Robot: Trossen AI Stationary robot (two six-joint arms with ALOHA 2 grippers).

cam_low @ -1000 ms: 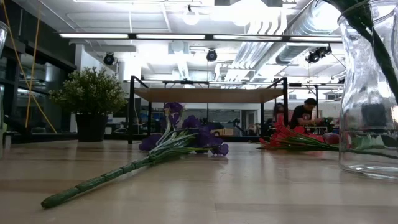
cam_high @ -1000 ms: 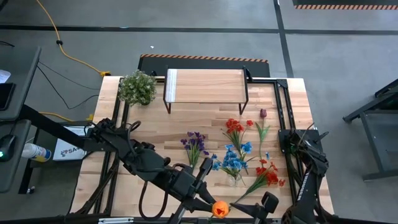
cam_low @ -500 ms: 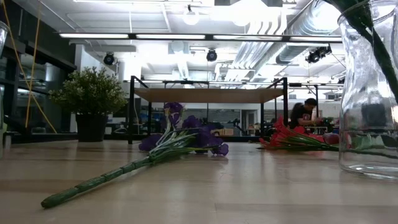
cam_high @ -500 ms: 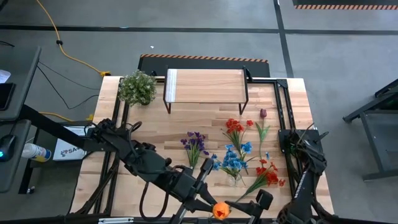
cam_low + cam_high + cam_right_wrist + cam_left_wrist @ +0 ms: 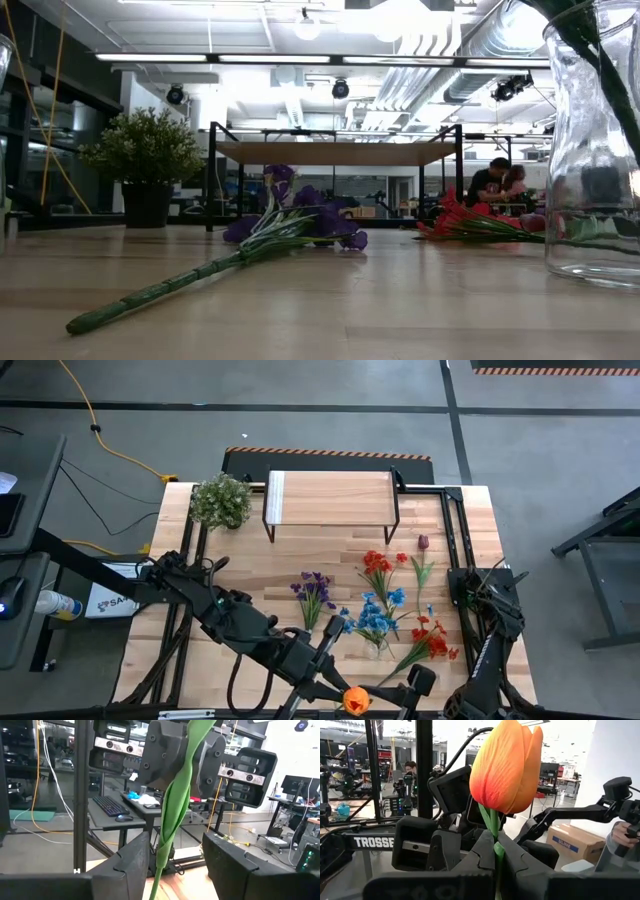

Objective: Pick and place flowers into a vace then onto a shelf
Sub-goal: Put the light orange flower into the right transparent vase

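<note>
My left gripper point(image 5: 338, 688) is shut on the orange tulip point(image 5: 506, 767), raised above the table's near edge with the bloom point(image 5: 353, 700) upright. My right gripper point(image 5: 392, 692) faces it from the right, open. Its fingers stand on either side of the tulip's green stem point(image 5: 172, 815) without touching it. The glass vase point(image 5: 592, 150) stands on the table with blue flowers point(image 5: 375, 618) in it. Purple flowers point(image 5: 315, 592), red flowers point(image 5: 378, 565), a second red bunch point(image 5: 430, 645) and a dark red tulip point(image 5: 422, 545) lie on the table. The shelf point(image 5: 330, 500) stands at the far edge. My left gripper pinches the tulip's stem just below the bloom point(image 5: 496, 851) between its two fingers. The fingers come level from the table's left and lie across the stem. The tulip is upright and clear of the table, bloom above the fingers, stem hanging below.
A bushy potted plant point(image 5: 222, 500) stands left of the shelf. The purple flowers' long stem point(image 5: 150, 292) lies slanting toward the near edge. Bare wood lies at the table's left half point(image 5: 200, 660). People show in the room beyond point(image 5: 495, 180).
</note>
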